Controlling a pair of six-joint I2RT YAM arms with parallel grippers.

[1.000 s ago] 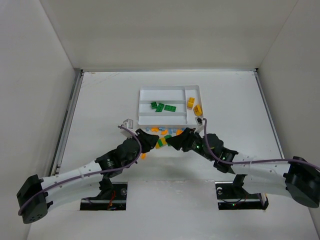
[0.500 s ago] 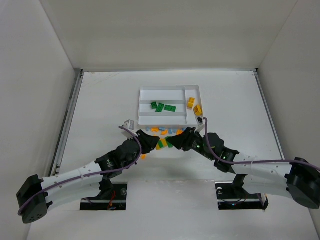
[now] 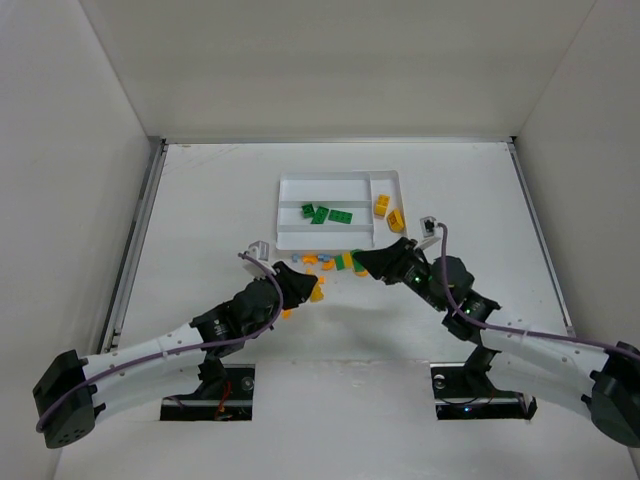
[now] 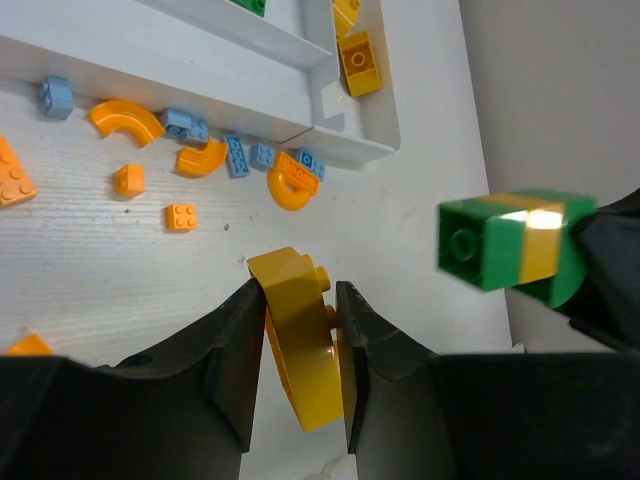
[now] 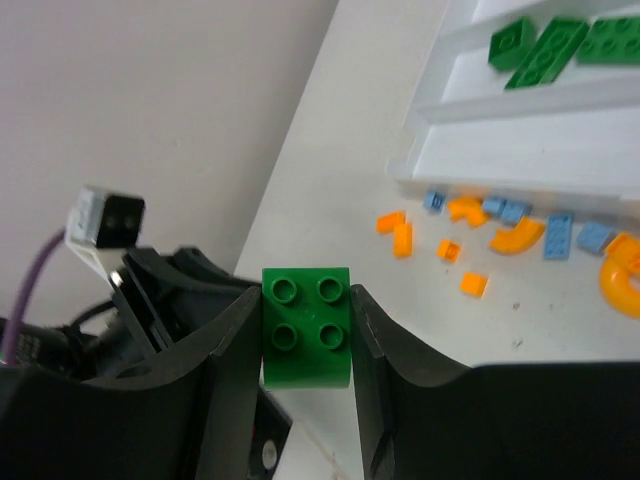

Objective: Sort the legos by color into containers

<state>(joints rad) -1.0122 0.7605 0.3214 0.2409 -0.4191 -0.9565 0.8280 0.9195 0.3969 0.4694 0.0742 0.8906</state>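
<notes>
My left gripper point(image 3: 312, 288) is shut on a yellow arch brick point(image 4: 298, 335), held above the table just in front of the loose pile. My right gripper point(image 3: 362, 262) is shut on a green brick point(image 5: 306, 325), studs facing the camera. In the left wrist view this green brick point(image 4: 510, 245) shows a yellow band through its middle. The white tray point(image 3: 330, 177) lies beyond both grippers. It holds green plates point(image 3: 325, 214) in a long slot and yellow bricks point(image 3: 388, 212) in the end slot. Loose orange and light blue bricks point(image 3: 328, 263) lie along its near wall.
The left wrist view shows orange arcs point(image 4: 125, 118), small orange bricks point(image 4: 180, 216) and light blue bricks point(image 4: 55, 95) scattered before the tray wall point(image 4: 250, 95). The right wrist view shows my left arm point(image 5: 150, 320) close below the green brick. White walls enclose the table.
The two grippers met at one green and yellow stack and have drawn apart. The right one moved right and toward the tray with the green brick. The left one keeps the yellow arch.
</notes>
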